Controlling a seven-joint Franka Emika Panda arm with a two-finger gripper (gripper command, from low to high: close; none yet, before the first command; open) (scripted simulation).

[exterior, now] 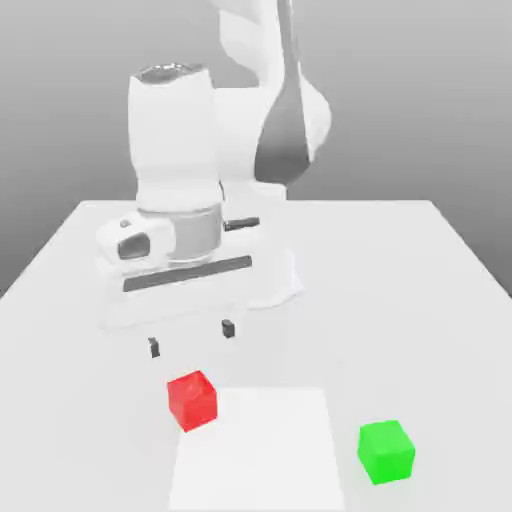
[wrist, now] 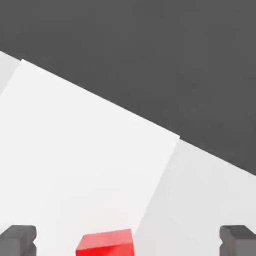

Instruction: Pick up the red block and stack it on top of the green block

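Exterior and hand views of 1 arm at an early stage of a 2-block stacking task. The claw [exterior: 190, 338] hangs over the table [exterior: 420, 270] with its 2 dark fingertips [exterior: 153, 347] spread wide and nothing between them: it is released, grasping no object. The red block [exterior: 192, 400] rests on the table near the claw, at the edge of a paler square patch [exterior: 265, 450] on the surface; in the exterior view it lies below the fingertips, apart from them. In the hand view the red block [wrist: 106, 243] appears between the 2 fingertips [wrist: 19, 240], which suggests that the claw is roughly lined up over it, though how high the claw stands above the block cannot be judged with confidence from these angles. The green block [exterior: 386, 452] sits on the table well apart from the red one, toward the exterior view's right, with its top face bare.

Progress, as judged: none of the task's steps is complete. The red block is not yet grasped or lifted, and nothing is stacked. Remaining are the descent onto the red block, closing on it, the lift, the carry across to the green block, and the release on its top face.
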